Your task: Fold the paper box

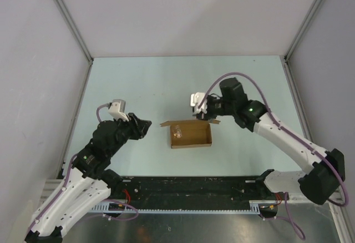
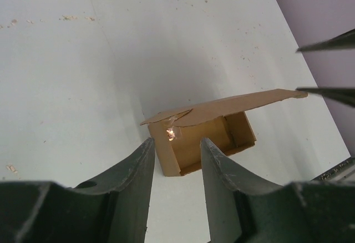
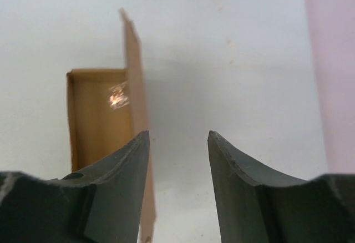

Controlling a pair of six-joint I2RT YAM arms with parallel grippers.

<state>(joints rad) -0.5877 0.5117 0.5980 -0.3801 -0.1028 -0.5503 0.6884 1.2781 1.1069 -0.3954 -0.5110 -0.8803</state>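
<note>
Pale table (image 1: 138,82) under grey walls (image 1: 183,10) set the scene, with the box (image 1: 191,136) sitting near mid-table between the two arms. Its shell was squared up and open on top, so the fold looked largely made and only the closing left to do. The flap (image 3: 133,76) along the far edge stood roughly upright rather than lying over the opening. A small shiny scrap (image 3: 117,96), too blurred to identify, glinted inside near the left end. The right gripper (image 3: 177,136) was above the box's far right corner with its fingers spread and nothing between them. In its wrist view the flap ran edge-on just outside one finger, not in the gap, and contact could not be judged. The gripper was opening and moving off, high above the box, leaving the flap up. The left gripper (image 2: 176,140) hovered near the box's left end, clear of the cardboard and aimed along its length. Its fingers were likewise parted and empty. It was idle, held too high to brace the light shell against sliding once the flap was pushed. Thin card on a smooth top would probably skid or buckle under an off-centre press.
</note>
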